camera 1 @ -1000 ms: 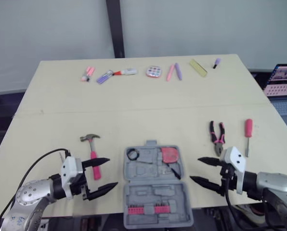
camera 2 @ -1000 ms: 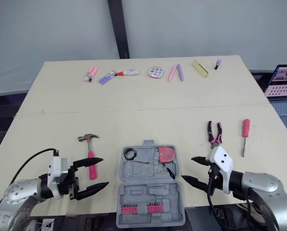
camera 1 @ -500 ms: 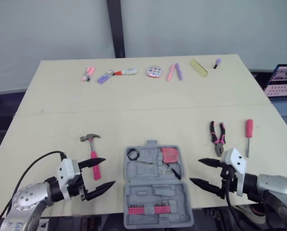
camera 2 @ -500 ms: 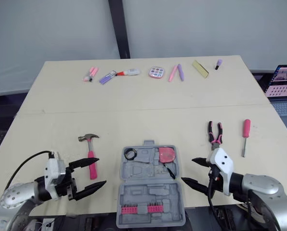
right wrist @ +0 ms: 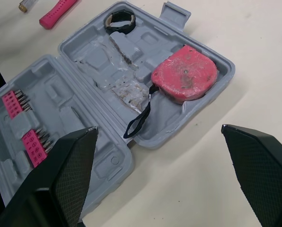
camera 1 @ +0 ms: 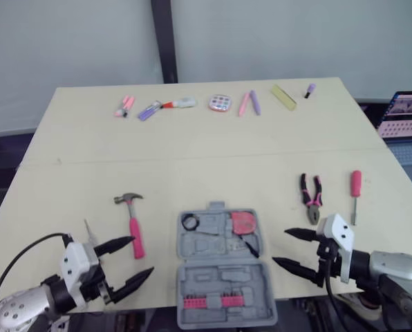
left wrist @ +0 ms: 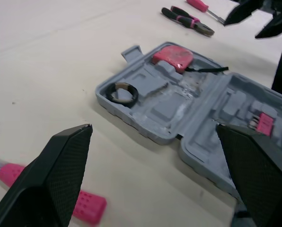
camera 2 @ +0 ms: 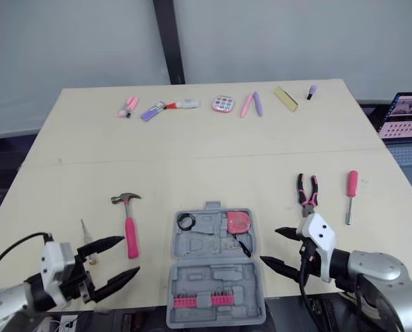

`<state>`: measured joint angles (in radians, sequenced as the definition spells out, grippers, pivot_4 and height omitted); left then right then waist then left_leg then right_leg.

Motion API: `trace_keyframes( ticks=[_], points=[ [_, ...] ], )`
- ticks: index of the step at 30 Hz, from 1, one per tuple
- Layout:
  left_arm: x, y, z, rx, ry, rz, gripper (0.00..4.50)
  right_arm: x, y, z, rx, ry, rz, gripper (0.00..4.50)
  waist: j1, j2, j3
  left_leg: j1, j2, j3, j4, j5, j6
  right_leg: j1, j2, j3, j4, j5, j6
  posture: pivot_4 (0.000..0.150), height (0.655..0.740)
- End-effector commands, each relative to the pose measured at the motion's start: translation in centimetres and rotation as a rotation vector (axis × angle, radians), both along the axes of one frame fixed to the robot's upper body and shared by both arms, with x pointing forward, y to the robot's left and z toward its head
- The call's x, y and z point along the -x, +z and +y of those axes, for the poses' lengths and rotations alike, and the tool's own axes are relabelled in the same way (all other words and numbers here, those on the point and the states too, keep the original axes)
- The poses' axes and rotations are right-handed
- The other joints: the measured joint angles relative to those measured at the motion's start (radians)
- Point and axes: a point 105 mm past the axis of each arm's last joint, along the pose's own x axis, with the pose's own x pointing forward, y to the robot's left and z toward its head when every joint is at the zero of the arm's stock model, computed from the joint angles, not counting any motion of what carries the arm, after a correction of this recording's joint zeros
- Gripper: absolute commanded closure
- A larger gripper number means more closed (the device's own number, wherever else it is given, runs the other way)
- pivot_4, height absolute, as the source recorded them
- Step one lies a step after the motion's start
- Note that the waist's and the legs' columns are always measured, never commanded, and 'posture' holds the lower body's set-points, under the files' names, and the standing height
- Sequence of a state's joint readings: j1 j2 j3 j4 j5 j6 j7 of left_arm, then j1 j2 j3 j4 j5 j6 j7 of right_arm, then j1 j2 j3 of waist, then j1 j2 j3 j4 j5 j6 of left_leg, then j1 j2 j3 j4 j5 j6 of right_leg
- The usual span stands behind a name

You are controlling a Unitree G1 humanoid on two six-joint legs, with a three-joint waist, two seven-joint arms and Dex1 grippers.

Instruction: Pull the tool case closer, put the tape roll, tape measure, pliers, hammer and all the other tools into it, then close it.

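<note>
The tabletop [camera 1: 213,149] carries the grey case [camera 1: 213,242] at the middle of its near edge, lying open and flat with its long axis running from the near edge toward the far one, hinge crosswise and handle tab pointing to the far edge. That spot looks chosen so both arms can reach it, and the spread lid leaves every recess free to load. The left end effector [camera 1: 142,254] and right end effector [camera 1: 281,247] hang over the near edge on either side of the case, each with its fingers spread wide and nothing between them, which I judge to be a ready stance for the next pick. The hammer [camera 1: 134,232] lies left of the case, just beside the left end effector, handle along the near-far line and head toward the far edge. Right of the case the pliers [camera 1: 311,197] point nose-first at the near edge, and the screwdriver [camera 1: 355,190] lies nearer the right edge, parallel to them, handle farthest. The tape measure [camera 1: 242,222] sits in the far half's right corner recess, the tape roll [camera 1: 190,221] in its left one, and pink bits [camera 1: 209,301] line the near half.
</note>
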<state>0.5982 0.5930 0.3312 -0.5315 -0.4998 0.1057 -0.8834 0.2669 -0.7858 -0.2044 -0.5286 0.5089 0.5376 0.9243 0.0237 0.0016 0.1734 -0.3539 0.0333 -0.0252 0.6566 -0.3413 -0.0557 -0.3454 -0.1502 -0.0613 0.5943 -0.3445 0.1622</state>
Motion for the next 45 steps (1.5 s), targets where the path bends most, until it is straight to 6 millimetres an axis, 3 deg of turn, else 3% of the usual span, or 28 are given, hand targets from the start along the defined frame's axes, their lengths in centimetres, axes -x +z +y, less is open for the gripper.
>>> trace_keyframes(
  ticks=[1, 12, 17, 22, 29, 33, 38, 45],
  points=[
    [0.8, 0.5, -0.5, -0.023, -0.029, -0.042, 0.0, 0.7, 0.3, -0.2, 0.034, 0.055, -0.014, 0.08, 0.004, 0.0, 0.0, 0.0, 0.0, 0.0, 0.0, 0.0, 0.0, 0.0, 0.0, 0.0, 0.0, 0.0, 0.0, 0.15, 0.74],
    [1.0, 0.4, -1.1, -0.02, -0.074, -0.065, 0.0, 0.6, 0.1, -0.6, 0.046, 0.058, -0.014, 0.08, 0.001, -0.001, 0.001, 0.0, 0.0, 0.0, 0.0, -0.001, 0.001, 0.001, 0.0, 0.0, -0.002, 0.0, -0.001, 0.15, 0.74],
    [-0.5, 2.3, -2.6, 0.013, -0.217, -0.133, 0.0, -1.3, 1.4, -3.1, 0.02, -0.17, -0.076, 0.08, 0.007, -0.001, 0.001, 0.0, 0.0, -0.001, 0.002, -0.001, 0.001, 0.001, 0.0, -0.001, -0.001, 0.001, -0.001, 0.15, 0.74],
    [-2.2, 2.6, -3.3, -0.013, -0.334, -0.159, 0.0, -1.9, 1.8, -5.5, 0.021, -0.453, -0.121, 0.08, 0.003, 0.0, 0.0, 0.0, 0.0, 0.0, 0.0, -0.001, 0.001, 0.001, 0.0, 0.0, -0.001, 0.001, -0.001, 0.15, 0.74],
    [-3.6, 2.7, -4.3, 0.012, -0.411, -0.165, 0.0, -3.5, 0.5, -6.4, 0.025, -0.834, -0.142, 0.08, -0.003, 0.001, 0.0, 0.001, 0.0, 0.001, -0.001, 0.0, 0.0, -0.001, 0.0, 0.001, 0.001, 0.001, -0.001, 0.15, 0.74],
    [-3.7, 2.3, -4.7, 0.007, -0.431, -0.165, 0.0, -4.9, -0.4, -6.1, 0.009, -0.922, -0.11, 0.08, -0.004, 0.002, 0.0, 0.0, 0.0, 0.004, -0.003, 0.0, 0.0, -0.006, 0.0, 0.005, 0.006, 0.001, -0.001, 0.15, 0.74],
    [-3.6, 2.1, -4.9, 0.014, -0.426, -0.173, 0.0, -6.6, -1.3, -7.2, -0.012, -1.054, -0.06, 0.08, -0.006, 0.002, 0.0, -0.001, 0.0, 0.009, -0.004, 0.001, 0.0, -0.012, 0.0, 0.01, 0.01, 0.001, -0.001, 0.15, 0.74],
    [-3.7, 2.3, -4.7, 0.001, -0.396, -0.192, 0.0, -7.7, -2.3, -6.2, -0.01, -1.054, -0.009, 0.08, -0.008, 0.002, 0.0, -0.002, 0.0, 0.01, -0.005, 0.001, 0.0, -0.013, 0.0, 0.011, 0.011, 0.001, -0.001, 0.15, 0.74]
  ],
)
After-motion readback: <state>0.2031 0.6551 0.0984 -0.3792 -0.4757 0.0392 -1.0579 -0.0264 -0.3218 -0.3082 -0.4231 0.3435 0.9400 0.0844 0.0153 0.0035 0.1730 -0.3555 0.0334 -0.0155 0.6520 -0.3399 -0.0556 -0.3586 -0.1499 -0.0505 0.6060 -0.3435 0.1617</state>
